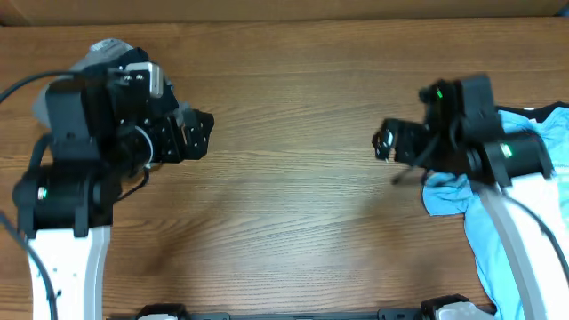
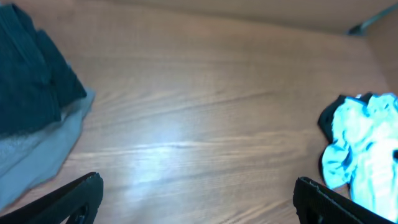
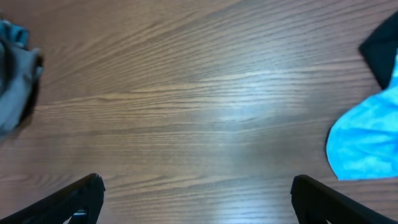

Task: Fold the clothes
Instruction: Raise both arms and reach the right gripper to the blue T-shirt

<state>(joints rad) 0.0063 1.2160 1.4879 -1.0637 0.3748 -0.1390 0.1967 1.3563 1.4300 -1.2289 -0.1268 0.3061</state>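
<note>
The clothes lie in two heaps. A crumpled light blue T-shirt (image 1: 452, 196) sits at the table's right edge, partly under my right arm; it also shows as the blue shirt (image 2: 367, 149) and a blue fold (image 3: 367, 140), with a black piece (image 3: 382, 46) beside it. A dark garment (image 2: 31, 68) on a grey one (image 2: 46, 146) lies at the back left, the grey pile (image 1: 105, 49) half hidden by my left arm. My left gripper (image 1: 203, 135) (image 2: 198, 199) and right gripper (image 1: 380, 142) (image 3: 198, 194) both hover open over bare wood, holding nothing.
The wooden table (image 1: 293, 204) stretches between the two grippers. A cardboard-coloured wall (image 1: 284, 9) runs along the far edge. The arm bases stand at the near edge, left and right.
</note>
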